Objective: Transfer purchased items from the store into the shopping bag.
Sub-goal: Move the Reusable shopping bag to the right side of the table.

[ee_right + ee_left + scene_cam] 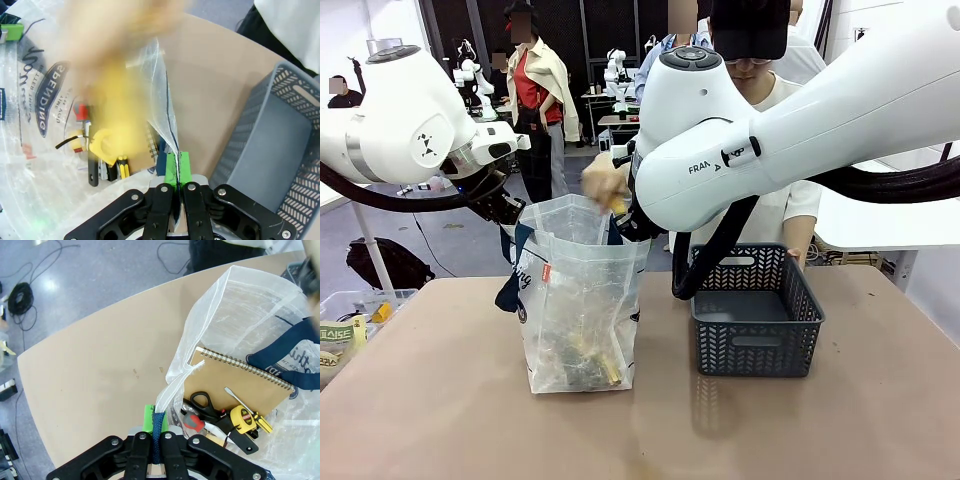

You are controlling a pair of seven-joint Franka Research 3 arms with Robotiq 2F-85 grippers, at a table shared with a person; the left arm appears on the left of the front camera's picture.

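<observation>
The translucent shopping bag (582,300) stands left of the table's middle, its mouth held wide. My left gripper (508,212) (156,424) is shut on a navy strap handle (158,426). On the opposite side, my right gripper (176,167) (626,222) pinches the bag's plastic rim (165,100). A person's hand (603,183) (120,30), blurred, holds a yellow item (117,100) in the bag's mouth. Inside lie a tan spiral notebook (240,382), black scissors (205,402), a yellow tape measure (242,417) and a yellow-and-black screwdriver (194,423).
The dark grey lattice basket (755,310) (270,150) stands just right of the bag, its bare floor showing. The person stands behind it at the far edge. A clear bin (350,320) with odds and ends sits off the table's left edge.
</observation>
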